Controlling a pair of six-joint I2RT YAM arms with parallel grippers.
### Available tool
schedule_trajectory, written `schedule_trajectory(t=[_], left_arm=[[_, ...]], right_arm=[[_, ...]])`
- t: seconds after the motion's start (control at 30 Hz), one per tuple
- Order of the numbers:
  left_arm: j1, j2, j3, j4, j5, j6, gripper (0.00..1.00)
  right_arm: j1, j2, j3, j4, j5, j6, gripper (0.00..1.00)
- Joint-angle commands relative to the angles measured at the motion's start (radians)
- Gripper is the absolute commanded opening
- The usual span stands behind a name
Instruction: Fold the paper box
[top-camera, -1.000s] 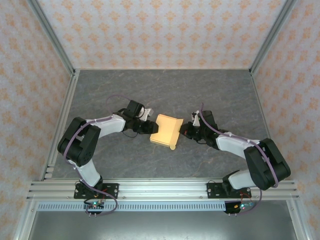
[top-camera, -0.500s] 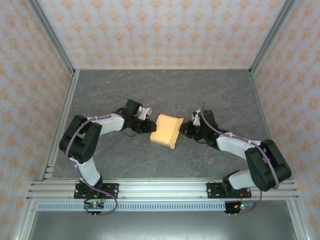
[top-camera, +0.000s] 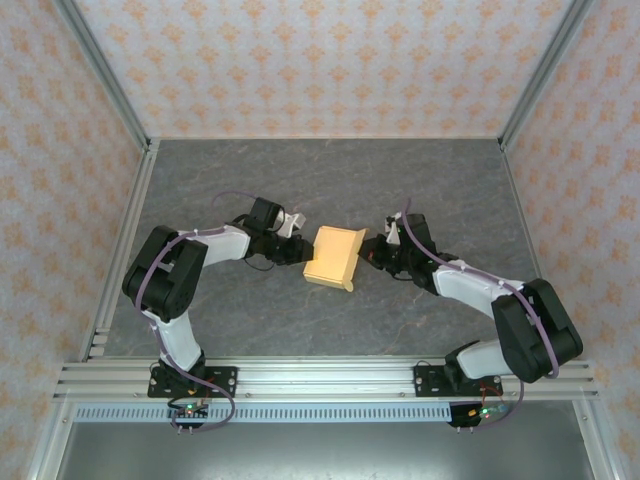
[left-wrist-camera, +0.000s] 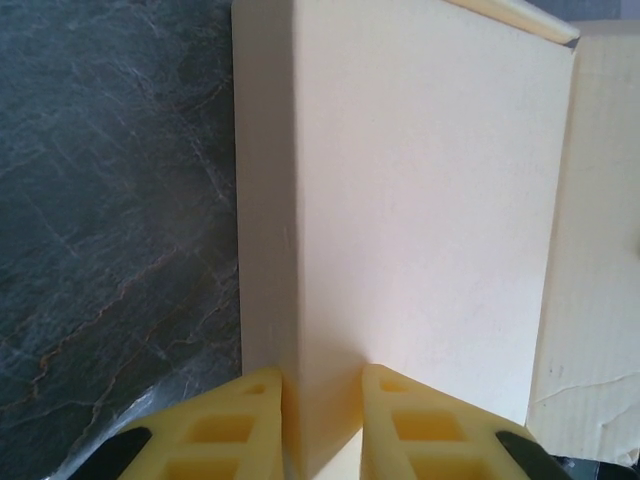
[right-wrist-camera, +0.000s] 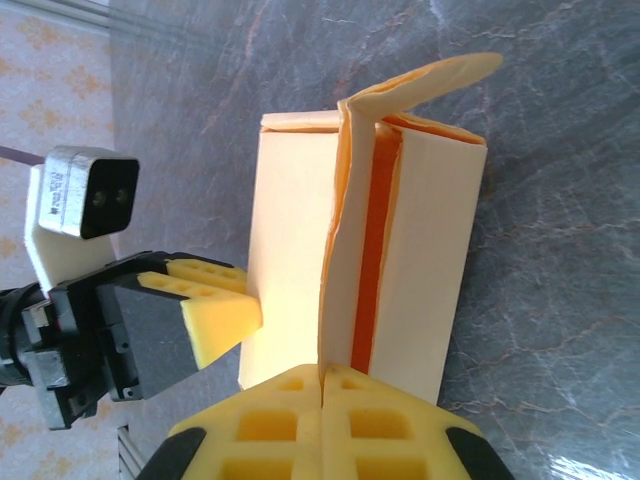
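On the table, from above: the paper box is being held partly folded at the middle of the table, with the left hand at its left side and the right hand at its right.
Surroundings, from above: the patterned walls and the metal frame are being kept well apart from the work.
Left wrist, hand: a creased corner of the box is being pinched between the yellow fingers, one pad against each face.
Left wrist, box: a broad pale panel is being shown rising away from the pinch, with a second panel just beside it on the right.
Right wrist, hand: the fingers are being pressed together on a thin flap of the box, whose curled tip is standing free at the far end.
Right wrist, other hand: a left finger is being seen against the box's left wall.
Step in hand, judged: the flap is being brought over towards the box body.
Doing it well, judged: the left pinch is best used as a steady anchor while the flap is being swung about its crease, not dragged, so the thin board is not being buckled.
In the way, judged: the curled tip may be caught on the box's upper edge, and the left finger is being kept close to the flap's path.
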Motion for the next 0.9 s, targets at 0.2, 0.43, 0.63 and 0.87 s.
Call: schedule_trajectory(t=[0.2, 0.43, 0.63, 0.87], left_arm=[[-0.005, 0.063, -0.009, -0.039, -0.058, 0.003, 0.18], [0.002, 0.068, -0.015, -0.04, -0.067, 0.004, 0.16], [0.013, 0.069, -0.024, -0.033, -0.073, -0.004, 0.15], [0.022, 0.067, -0.035, -0.019, -0.073, -0.017, 0.13]], right_arm=[[0.009, -0.007, 0.035, -0.049, 0.023, -0.028, 0.19], [0.01, -0.012, 0.016, -0.062, 0.036, -0.034, 0.37], [0.01, -0.005, 0.003, -0.084, 0.053, -0.042, 0.54], [0.009, 0.056, -0.007, -0.047, 0.029, -0.03, 0.59]])
